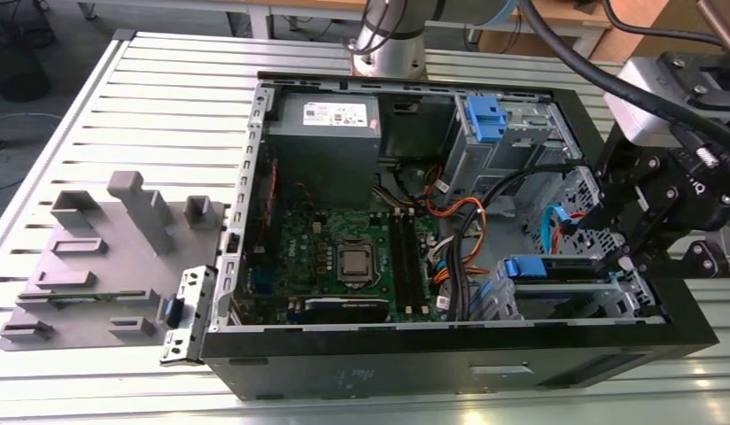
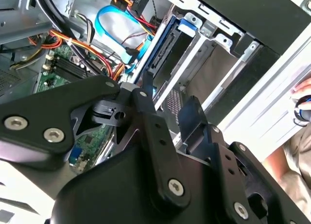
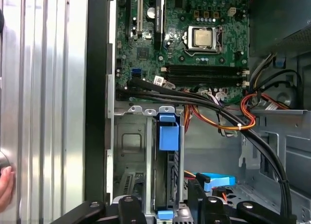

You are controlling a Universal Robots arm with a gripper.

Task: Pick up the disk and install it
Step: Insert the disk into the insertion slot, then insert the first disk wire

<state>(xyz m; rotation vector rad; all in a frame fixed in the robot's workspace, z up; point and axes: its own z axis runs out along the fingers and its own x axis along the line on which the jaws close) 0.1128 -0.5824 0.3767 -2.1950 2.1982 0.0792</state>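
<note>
Slatted metal covers the table [image 1: 164,106], which carries an open computer case [image 1: 460,372] with a grey moulded fixture [image 1: 105,257] beside it near the table's edge on the exterior view's left. Inside the case lies a green motherboard [image 1: 341,257]. The disk [image 1: 540,267] stands on edge in the metal drive cage [image 1: 601,305], in the corner of the case on the exterior view's right. Its blue bracket shows between the cage rails. The end effector [image 1: 631,257] hangs at that corner, just beside the cage. In both wrist views its black fingers [image 3: 130,207] are spread apart, one on each side of the near end of the disk [image 3: 167,136]. No finger visibly presses on the bracket. In the second wrist view the disk [image 2: 163,49] lies just beyond the end effector [image 2: 168,95], in line with the gap between its fingers.
</note>
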